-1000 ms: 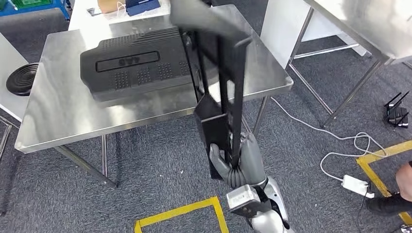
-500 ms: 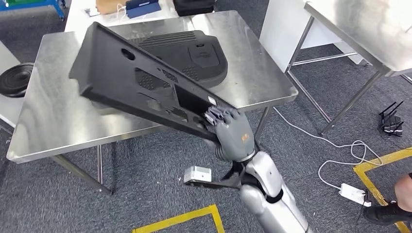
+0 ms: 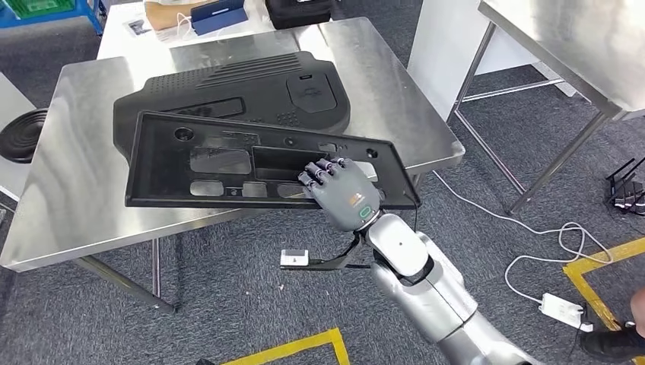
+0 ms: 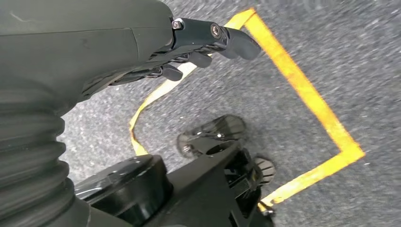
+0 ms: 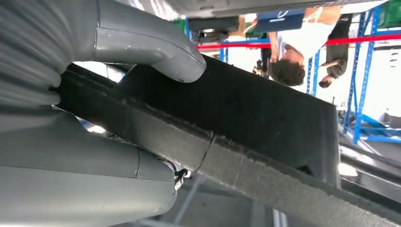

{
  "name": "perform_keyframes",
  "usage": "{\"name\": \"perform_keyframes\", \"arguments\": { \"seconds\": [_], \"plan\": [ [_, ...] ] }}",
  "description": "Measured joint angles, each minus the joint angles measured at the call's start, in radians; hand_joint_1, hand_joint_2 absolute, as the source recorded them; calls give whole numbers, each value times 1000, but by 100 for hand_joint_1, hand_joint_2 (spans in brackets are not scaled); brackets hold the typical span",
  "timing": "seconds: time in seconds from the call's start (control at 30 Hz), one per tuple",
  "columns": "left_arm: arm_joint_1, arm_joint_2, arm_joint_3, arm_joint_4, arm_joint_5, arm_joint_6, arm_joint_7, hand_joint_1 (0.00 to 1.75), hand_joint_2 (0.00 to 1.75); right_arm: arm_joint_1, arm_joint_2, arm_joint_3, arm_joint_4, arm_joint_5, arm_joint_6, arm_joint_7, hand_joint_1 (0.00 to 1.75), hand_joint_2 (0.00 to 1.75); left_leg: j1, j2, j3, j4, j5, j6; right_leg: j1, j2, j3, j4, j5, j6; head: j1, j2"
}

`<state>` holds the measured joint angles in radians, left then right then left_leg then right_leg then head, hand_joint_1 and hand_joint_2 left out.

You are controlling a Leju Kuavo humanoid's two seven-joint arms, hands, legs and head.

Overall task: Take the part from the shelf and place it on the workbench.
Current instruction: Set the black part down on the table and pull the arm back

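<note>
Head view shows you the right hand with fingers gripping the near right edge of the black panel, lying long axis left-right over the worktop.

- grey carpet floor, yellow tape lines
- second steel table at the right, slanted legs
- white cable and power adapter on the floor
- white table behind, blue shelving further back
</note>
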<state>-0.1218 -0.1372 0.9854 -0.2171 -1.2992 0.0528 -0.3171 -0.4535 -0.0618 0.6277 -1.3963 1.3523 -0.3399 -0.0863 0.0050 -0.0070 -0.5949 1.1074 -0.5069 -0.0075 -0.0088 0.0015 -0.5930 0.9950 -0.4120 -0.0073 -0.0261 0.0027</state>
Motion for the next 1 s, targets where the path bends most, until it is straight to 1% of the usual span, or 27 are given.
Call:
{"name": "perform_keyframes", "arguments": {
  "seconds": [0.07,0.1,0.13,0.17,0.2,0.23,0.27,0.3,0.33,0.37,0.43,0.47,0.5,0.57,0.6,0.63,0.67,0.7,0.73,0.77,0.8,0.83,0.87,0.9,0.93,0.97,1.0],
  "plan": [
    [-3,-1,-3,0,0,-1,2,0,175,-17,-5,18,41,32,-5,0,175,175,0,3,-80,129,-48,-4,3,0,10,0,-9,-7,-2,0],
    [-3,-1,-4,0,0,-2,4,0,175,-21,-8,27,61,44,-9,0,175,175,0,3,-116,175,-63,-5,5,1,15,0,-14,-9,-2,0],
    [-3,-2,-4,0,0,-2,6,0,175,-22,-11,34,80,54,-14,0,175,175,0,3,-136,187,-59,-4,8,1,21,0,-20,-10,-2,0],
    [-3,-2,-5,0,0,-3,7,0,175,-24,-14,40,98,60,-20,0,175,175,0,3,-137,161,-33,0,9,2,28,0,-25,-9,-2,0],
    [-3,-2,-6,0,0,-3,8,0,175,-27,-16,45,113,65,-27,1,175,175,0,3,-119,100,12,5,11,3,38,0,-32,-8,-2,0],
    [-3,-2,-7,0,0,-4,9,0,175,-32,-18,49,128,68,-34,2,175,175,-2,3,-93,30,57,11,12,4,46,0,-38,-6,-2,0],
    [-3,-2,-9,0,0,-4,9,0,175,-39,-19,52,143,73,-41,4,175,175,-5,3,-70,-29,80,16,13,5,53,0,-44,-2,-1,0],
    [-4,-2,-11,0,0,-5,9,0,175,-47,-20,56,156,77,-48,6,175,175,-8,3,-52,-69,90,22,15,6,56,-1,-50,2,-1,0],
    [-5,-3,-13,0,0,-5,9,0,175,-55,-21,59,168,82,-52,8,175,175,-11,3,-44,-85,88,27,16,6,57,2,-52,8,-1,0],
    [-6,-3,-15,0,0,-6,9,0,175,-60,-21,62,178,89,-54,9,175,175,-14,3,-41,-88,83,33,17,7,59,5,-53,15,-1,0],
    [-6,-5,-19,0,1,-6,9,0,175,-66,-24,67,194,100,-55,11,175,175,-9,3,-26,-95,94,45,17,6,54,22,-58,26,-1,0],
    [-7,-6,-20,0,1,-7,9,0,175,-70,-26,70,201,104,-55,12,175,175,-6,3,-19,-96,94,49,16,6,38,50,-64,29,0,0],
    [-9,-6,-21,0,2,-7,9,0,175,-75,-28,73,208,106,-55,13,175,175,-3,2,-15,-98,94,53,14,6,9,98,-76,32,1,0],
    [-12,-6,-22,0,2,-7,9,0,175,-82,-31,78,220,110,-55,14,175,175,-3,0,-11,-99,87,57,9,6,-78,232,-114,35,4,0],
    [-12,-7,-22,0,2,-7,9,0,175,-83,-34,81,227,113,-55,14,175,175,-3,-1,-9,-99,82,58,6,6,-118,283,-131,38,4,0],
    [-11,-7,-23,0,2,-7,9,0,175,-83,-36,84,234,117,-55,14,175,175,-3,-2,-4,-98,77,58,3,5,-144,303,-135,44,4,0],
    [-11,-7,-23,0,2,-8,9,0,175,-83,-39,86,241,121,-56,15,175,175,-2,-4,3,-98,71,57,1,5,-149,283,-119,53,4,0],
    [-11,-7,-25,0,3,-8,9,0,175,-84,-41,88,248,125,-56,16,175,175,-2,-6,12,-98,65,54,-1,4,-134,226,-84,65,4,0],
    [-11,-8,-26,0,3,-8,9,0,175,-87,-43,89,254,128,-57,18,175,175,-2,-7,20,-99,59,51,-2,3,-107,147,-40,76,4,0],
    [-11,-9,-27,0,3,-8,9,0,175,-91,-45,89,260,130,-60,19,175,175,-4,-7,28,-98,52,47,0,0,-82,75,-7,76,4,0],
    [-12,-9,-28,0,3,-8,9,0,175,-97,-47,90,267,132,-63,19,175,175,-6,-7,32,-100,46,42,2,-2,-64,24,11,68,4,0],
    [-13,-10,-28,0,4,-8,9,0,175,-102,-47,90,272,132,-66,20,175,175,-8,-7,36,-101,42,37,5,-3,-52,-4,19,55,3,0],
    [-14,-10,-28,0,4,-8,8,0,175,-107,-49,91,277,133,-69,22,175,175,-10,-7,39,-99,40,32,6,-3,-46,-12,16,39,3,0],
    [-14,-10,-28,0,6,-8,8,0,175,-109,-49,91,281,133,-71,24,175,175,-10,-6,42,-99,38,26,5,-2,-38,-14,18,29,3,0],
    [-14,-10,-28,0,9,-8,8,0,175,-109,-50,90,284,134,-75,27,175,175,-9,-5,44,-92,33,21,2,-1,-27,-17,23,24,3,0],
    [-14,-10,-28,0,13,-6,8,0,175,-110,-51,89,287,134,-81,31,175,175,-8,-3,39,-73,22,15,-1,-1,-19,-18,24,18,2,0],
    [-15,-10,-28,0,19,-4,6,0,175,-110,-51,88,290,136,-89,36,175,175,-6,-2,22,-39,2,10,-4,0,-11,-18,23,14,0,0]
  ]
}}
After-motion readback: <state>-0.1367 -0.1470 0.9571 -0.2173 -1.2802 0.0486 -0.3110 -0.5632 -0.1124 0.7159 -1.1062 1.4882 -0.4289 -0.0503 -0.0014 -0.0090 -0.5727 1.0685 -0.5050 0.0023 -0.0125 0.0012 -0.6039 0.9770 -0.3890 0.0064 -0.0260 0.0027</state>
